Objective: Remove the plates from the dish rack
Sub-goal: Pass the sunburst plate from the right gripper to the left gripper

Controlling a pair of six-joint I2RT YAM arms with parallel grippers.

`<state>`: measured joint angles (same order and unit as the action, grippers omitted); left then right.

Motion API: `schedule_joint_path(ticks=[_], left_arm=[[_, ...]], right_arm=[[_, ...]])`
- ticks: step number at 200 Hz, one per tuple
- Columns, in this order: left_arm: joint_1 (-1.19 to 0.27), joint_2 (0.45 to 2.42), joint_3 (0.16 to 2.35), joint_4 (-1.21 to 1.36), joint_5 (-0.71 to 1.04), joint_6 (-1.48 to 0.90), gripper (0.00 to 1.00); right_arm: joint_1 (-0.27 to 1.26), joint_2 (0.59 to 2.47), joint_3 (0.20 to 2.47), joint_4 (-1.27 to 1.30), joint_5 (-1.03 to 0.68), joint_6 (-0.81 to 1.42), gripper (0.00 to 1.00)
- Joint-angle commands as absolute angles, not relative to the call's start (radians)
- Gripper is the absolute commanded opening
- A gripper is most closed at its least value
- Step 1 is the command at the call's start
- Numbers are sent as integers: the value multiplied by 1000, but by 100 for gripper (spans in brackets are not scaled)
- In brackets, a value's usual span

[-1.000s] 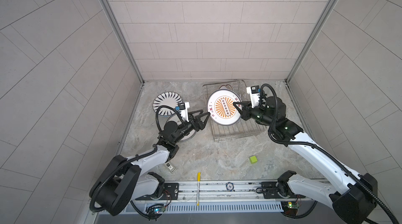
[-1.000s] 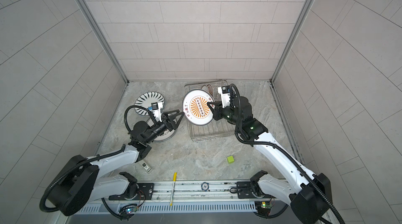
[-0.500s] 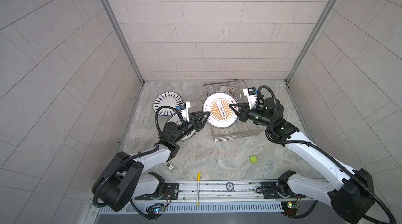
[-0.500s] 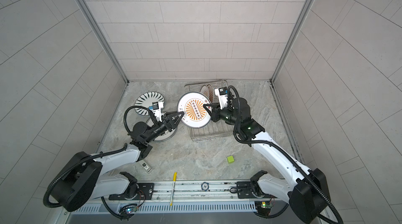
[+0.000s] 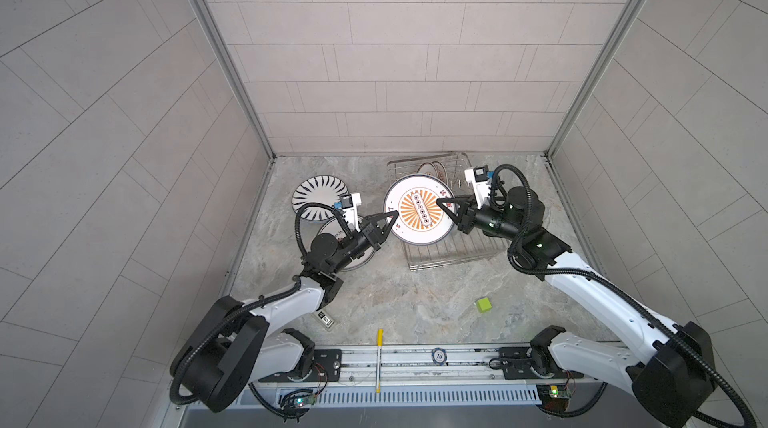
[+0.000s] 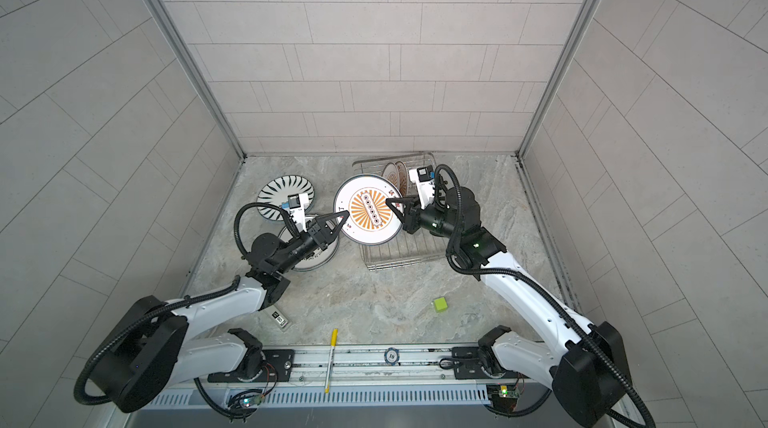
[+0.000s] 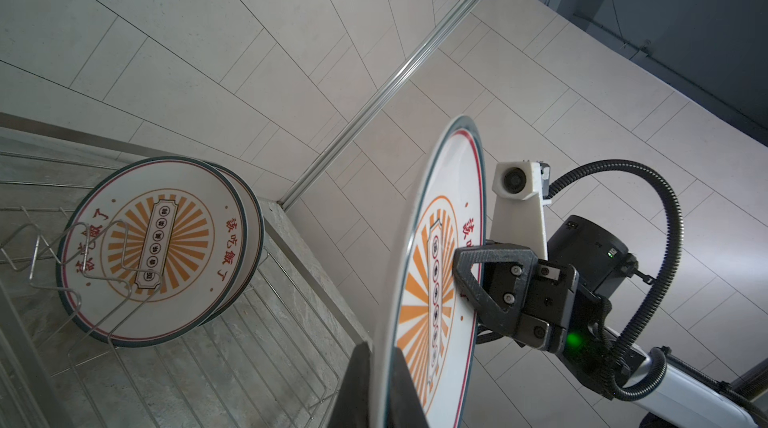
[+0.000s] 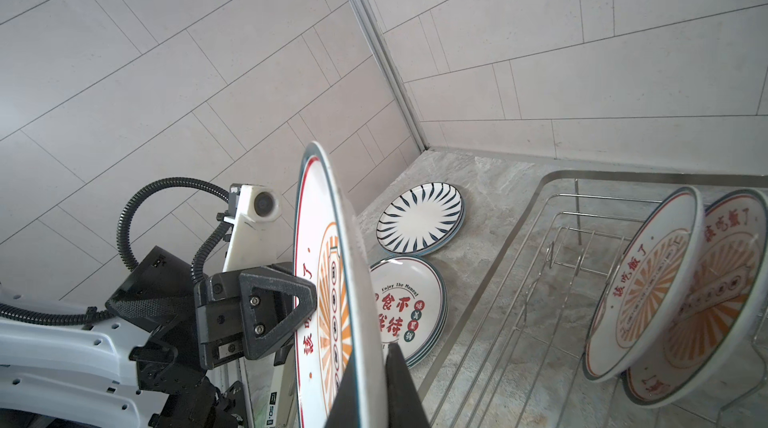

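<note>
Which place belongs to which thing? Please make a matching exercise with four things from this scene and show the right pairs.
Things:
1. orange plate
2. blue striped plate
3. green cube
4. yellow pen

Places:
A. flat on the table, on the left arm's side of the rack
B. across the metal rail at the front
C. in the air, gripped at its rim by the left hand and the right hand
D. on the table, between the rack and the rail

Right pairs: 1-C, 2-A, 3-D, 4-B
</note>
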<state>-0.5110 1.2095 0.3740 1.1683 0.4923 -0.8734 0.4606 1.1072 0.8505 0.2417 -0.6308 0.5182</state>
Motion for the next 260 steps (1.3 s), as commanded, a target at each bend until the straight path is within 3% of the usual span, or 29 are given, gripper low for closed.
schedule_joint_path(ticks=[1, 46, 77, 96, 107, 138, 167, 220, 260], left_arm=[[-529, 1163, 401, 1106, 486, -790, 0], [-530, 1107, 387, 1057, 461, -790, 0], [-530, 1097, 384, 1052, 452, -805, 0], [-530, 1098, 382, 1061, 451, -821, 0], [-531, 1096, 380, 1064, 448, -829, 0], [-530, 1085, 373, 1058, 436, -831, 0], [-529, 1047, 367, 976, 347, -824, 0], [-509, 964, 350, 858, 239, -833, 0], [-458, 826, 326, 664, 112, -831, 0]], right_arm=[[478, 1123, 866, 254, -612, 517, 2], [487, 1121, 871, 226, -597, 501, 11], [493, 1118, 874, 195, -579, 482, 26], [495, 1119, 873, 189, -567, 477, 42], [496, 1120, 869, 189, -562, 473, 59], [500, 1120, 874, 157, -503, 466, 76], [503, 1118, 887, 103, -408, 460, 99], [567, 1137, 922, 37, -217, 405, 100], [603, 1207, 984, 0, -200, 376, 100]])
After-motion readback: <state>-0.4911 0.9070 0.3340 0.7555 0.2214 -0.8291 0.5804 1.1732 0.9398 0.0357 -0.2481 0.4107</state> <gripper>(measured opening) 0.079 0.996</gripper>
